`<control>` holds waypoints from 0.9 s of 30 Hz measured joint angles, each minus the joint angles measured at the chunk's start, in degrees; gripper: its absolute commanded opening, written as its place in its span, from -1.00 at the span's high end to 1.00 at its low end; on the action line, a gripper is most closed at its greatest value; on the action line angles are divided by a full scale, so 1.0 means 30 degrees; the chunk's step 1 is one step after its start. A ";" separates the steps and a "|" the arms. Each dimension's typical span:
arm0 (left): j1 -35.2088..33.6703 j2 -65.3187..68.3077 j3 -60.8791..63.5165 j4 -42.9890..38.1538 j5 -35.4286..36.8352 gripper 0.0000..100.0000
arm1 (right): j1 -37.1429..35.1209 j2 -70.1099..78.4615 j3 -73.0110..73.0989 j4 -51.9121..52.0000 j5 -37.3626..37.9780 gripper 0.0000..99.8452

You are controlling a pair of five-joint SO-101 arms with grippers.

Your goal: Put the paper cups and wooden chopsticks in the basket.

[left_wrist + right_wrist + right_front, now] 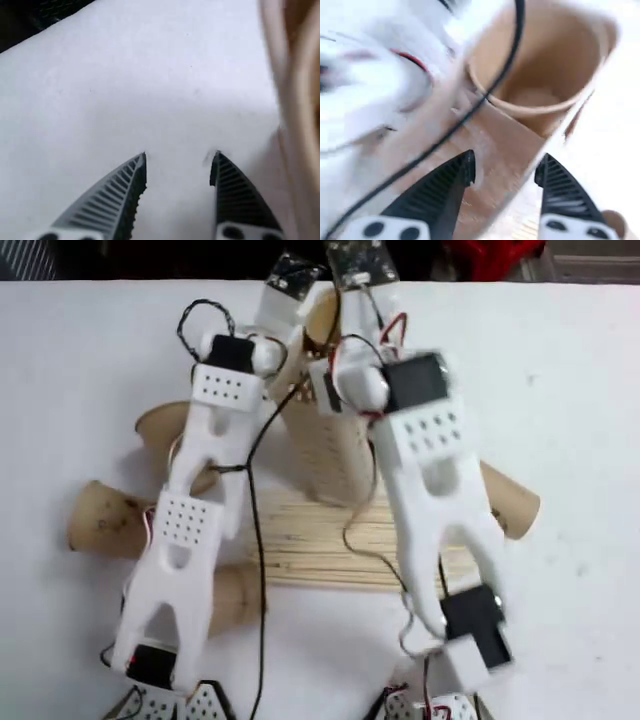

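We find the left gripper (pixel 180 160) released, its ridged fingers (pixel 120 195) spread apart over the bare white table (pixel 125 75); the pale rim of a paper cup (pixel 300 100) stands just beside it. The right gripper (pixel 507 165) is released too, its fingers (pixel 445 190) set wide on either side of the basket's wall; we cannot tell whether they touch it. Beyond it gapes an open cup mouth (pixel 545 60); a black cable (pixel 512 60) crosses in front, and the other arm's white shell (pixel 370 75) sits blurred close by.

In the high view we see the left arm (pixel 185 530) and the right arm (pixel 435 480) stretched over the table from its near edge. The wooden chopsticks (pixel 320 545) lie in a flat bundle between them; the basket is at the bundle's far edge. More cups lie on their sides around them: the outer cup (pixel 105 522) beside the left arm; the upper cup (pixel 160 425) farther up that same side; the near cup (pixel 235 600) partly under the left arm; the lone cup (pixel 510 505) just past the right arm. The top cup (pixel 320 315) is in the basket, near both arms' far ends.
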 measured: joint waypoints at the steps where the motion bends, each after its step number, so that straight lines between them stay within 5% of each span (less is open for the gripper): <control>1: 0.0029 -0.0176 0.0000 0.0147 -0.0029 0.55 | -0.0059 -0.0527 0.0000 0.0000 0.0205 0.60; 9: 0.0176 -0.1172 -0.0029 0.1319 -0.0029 0.55 | -0.0059 -0.1260 0.2344 -0.1348 0.1289 0.60; 13: 0.0469 -0.1172 -0.0029 0.1582 -0.0029 0.55 | 0.2022 -0.1260 0.2227 -0.2696 0.1553 0.60; 19: 0.0381 -0.1172 -0.0029 0.2227 -0.0029 0.55 | 0.6388 -0.0674 -0.0147 -0.2930 0.5978 0.60; 27: 0.0410 -0.1201 -0.0029 0.2901 -0.0029 0.55 | 0.6711 0.3604 -0.4308 -0.2930 0.9846 0.60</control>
